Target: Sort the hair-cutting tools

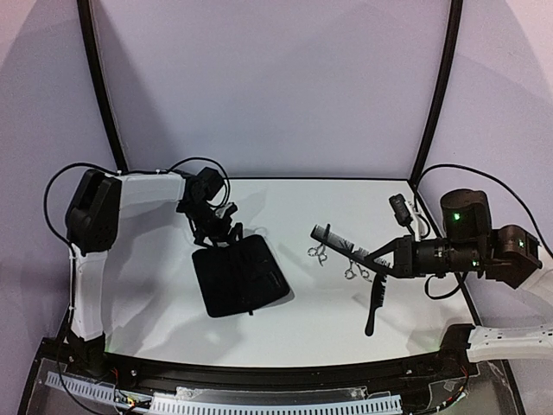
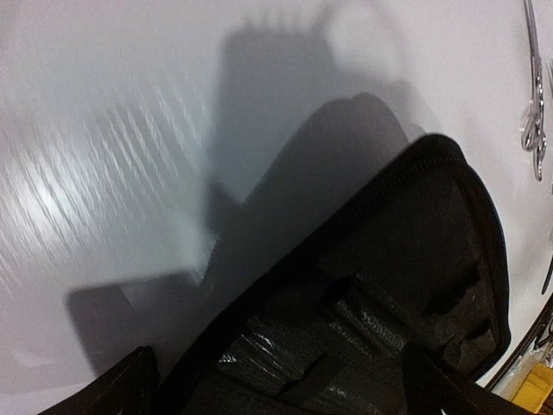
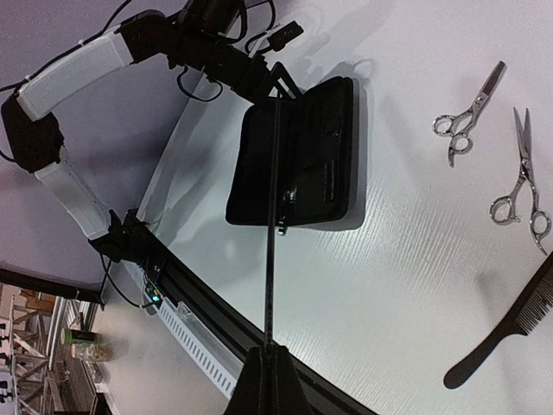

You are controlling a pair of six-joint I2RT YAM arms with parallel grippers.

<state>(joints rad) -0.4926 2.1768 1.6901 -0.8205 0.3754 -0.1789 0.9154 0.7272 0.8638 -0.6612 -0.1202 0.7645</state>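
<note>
My left tool [image 1: 226, 233]: wide, empty, above the case [image 1: 238, 277].
My right tool [image 1: 380, 258]: gripping one comb [image 1: 337, 240].
Unsorted, I judge: second comb [image 1: 376, 303], both scissors [image 1: 317, 253] [image 1: 356, 272] — loose on the table [image 1: 320, 333].

Glossy white with faint streaked grain across the desk [image 1: 346, 328]. Matte black on the zip case [image 1: 238, 277] at 9 o'clock, with ribbed dark-grey straps [image 2: 285, 354] inside. Silver on the scissors [image 1: 318, 253] at centre and the other scissors [image 1: 356, 273] toward 4 o'clock. Black on the first comb [image 1: 333, 238] at 12 o'clock of these and the second comb [image 1: 373, 304] at 5 o'clock. Black and white on the left arm [image 1: 151, 186]; black with green dots on the right arm [image 1: 467, 216]. Pale lilac on the backdrop [image 1: 276, 86].
</note>
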